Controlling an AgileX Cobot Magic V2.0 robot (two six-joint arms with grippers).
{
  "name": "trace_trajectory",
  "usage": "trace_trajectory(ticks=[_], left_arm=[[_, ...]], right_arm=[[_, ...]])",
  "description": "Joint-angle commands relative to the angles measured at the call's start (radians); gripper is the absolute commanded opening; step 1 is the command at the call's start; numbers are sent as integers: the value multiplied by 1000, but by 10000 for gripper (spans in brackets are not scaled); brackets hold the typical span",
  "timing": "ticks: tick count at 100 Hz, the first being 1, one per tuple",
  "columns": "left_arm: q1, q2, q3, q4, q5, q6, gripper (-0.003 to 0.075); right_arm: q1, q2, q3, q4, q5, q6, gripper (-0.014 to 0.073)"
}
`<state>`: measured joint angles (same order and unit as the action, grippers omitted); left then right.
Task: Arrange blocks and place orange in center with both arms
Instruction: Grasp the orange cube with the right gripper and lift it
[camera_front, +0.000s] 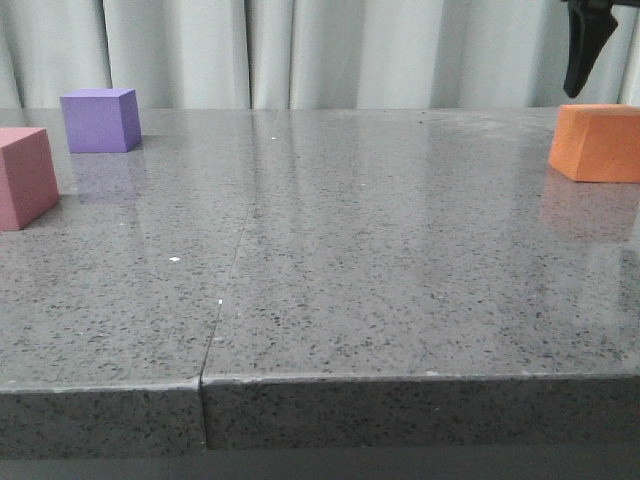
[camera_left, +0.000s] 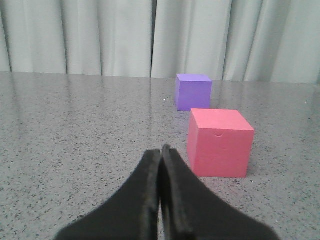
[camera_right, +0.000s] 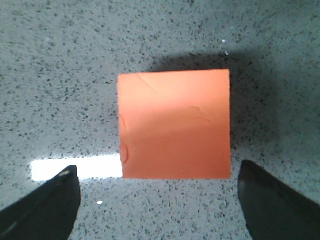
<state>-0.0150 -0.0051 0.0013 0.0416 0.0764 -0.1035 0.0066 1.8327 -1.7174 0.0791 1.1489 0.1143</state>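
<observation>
1. Over the table's (camera_front: 330, 250) far right edge, in the front view, the orange (camera_front: 597, 142) sits alone, well apart from the purple (camera_front: 100, 120) and pink (camera_front: 25, 177) cubes at far left. One black finger of the right gripper (camera_front: 585, 50) hangs above it.
2. Low over the table in the left wrist view, the left gripper (camera_left: 161, 150) is pressed together, empty, near the pink cube (camera_left: 220, 142); purple (camera_left: 193, 92) stands behind.
3. Straight down in the right wrist view, the right gripper's (camera_right: 157, 185) fingers (camera_right: 47, 200) are spread wider than the orange (camera_right: 175, 122). It looks light, matte and slightly soft, likely grippy; pinch two opposite flat sides, gently.
</observation>
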Motion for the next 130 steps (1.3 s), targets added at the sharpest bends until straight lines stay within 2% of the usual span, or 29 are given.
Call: trace_trajectory(ticks=[1, 50, 57, 72, 79, 108, 130], left_arm=[[0, -29, 40, -8, -85, 1, -20], [0, -29, 40, -8, -85, 1, -20], [0, -29, 40, -8, -85, 1, -20], [0, -29, 40, -8, -85, 1, -20], [0, -29, 40, -8, -85, 1, -20], [0, -29, 40, -8, -85, 1, -20], [0, -29, 40, -8, -85, 1, -20]], right_arm=[[0, -25, -42, -9, -25, 3, 632], [0, 41, -49, -10, -66, 3, 629], [0, 42, -49, -10, -64, 3, 589], [0, 42, -49, -10, -64, 3, 427], [0, 42, -49, -10, -63, 3, 389], [0, 42, -49, -7, -64, 3, 381], [16, 29, -86, 29, 13, 2, 381]])
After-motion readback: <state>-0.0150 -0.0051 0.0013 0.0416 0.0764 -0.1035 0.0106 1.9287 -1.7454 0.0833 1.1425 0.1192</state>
